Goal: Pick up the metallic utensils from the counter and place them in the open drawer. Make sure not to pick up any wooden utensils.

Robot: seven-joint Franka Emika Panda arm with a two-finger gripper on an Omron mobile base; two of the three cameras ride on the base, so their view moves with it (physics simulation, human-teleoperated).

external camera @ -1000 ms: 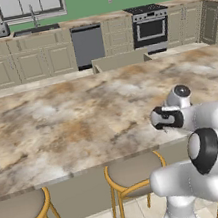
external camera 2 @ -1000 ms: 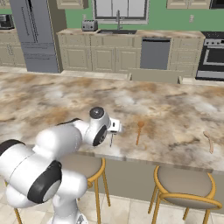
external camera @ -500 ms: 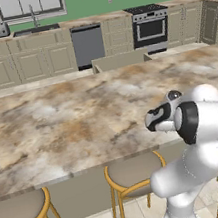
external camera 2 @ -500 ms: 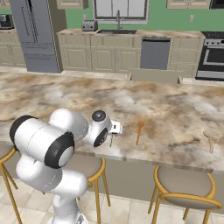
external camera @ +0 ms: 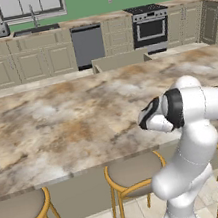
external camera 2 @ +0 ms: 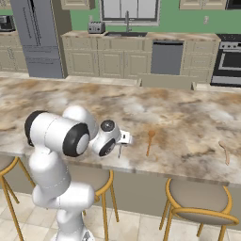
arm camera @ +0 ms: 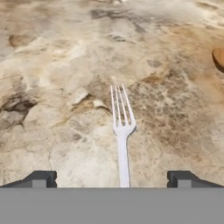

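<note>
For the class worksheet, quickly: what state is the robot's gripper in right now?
Gripper: open and empty, its two dark fingertips spread either side of the pale silvery metal fork lying on the marbled stone counter.

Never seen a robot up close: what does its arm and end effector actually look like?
The arm is glossy white, built of rounded, bulging segments with black bands at the joints. The end effector has two small dark grey, blocky fingertips. No cables or markings are visible.

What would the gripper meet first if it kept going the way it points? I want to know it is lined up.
Probably the fork lying on the counter, between the open gripper fingertips.
</note>
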